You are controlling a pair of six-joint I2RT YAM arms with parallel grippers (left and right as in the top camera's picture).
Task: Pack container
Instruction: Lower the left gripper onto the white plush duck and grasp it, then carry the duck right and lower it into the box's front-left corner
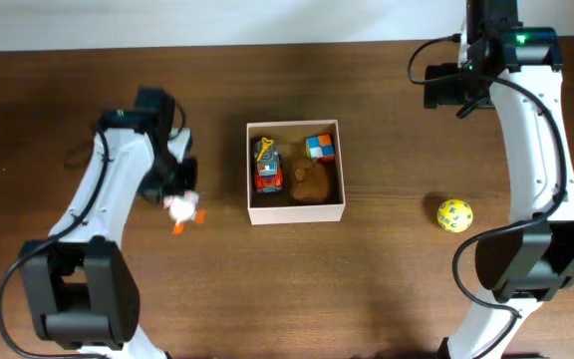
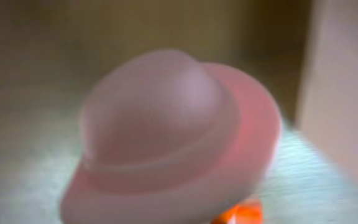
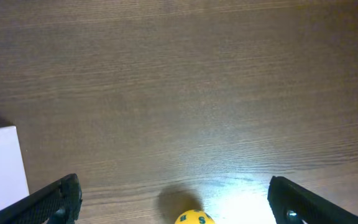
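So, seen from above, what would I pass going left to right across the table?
White and orange toy → container, with a red toy car then a coloured cube inside → yellow ball.

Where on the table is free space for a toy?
Bare wood lies between the container and the yellow ball, and in front of the container. Crowded: inside the container, and left of it, around the left pincer and white toy.
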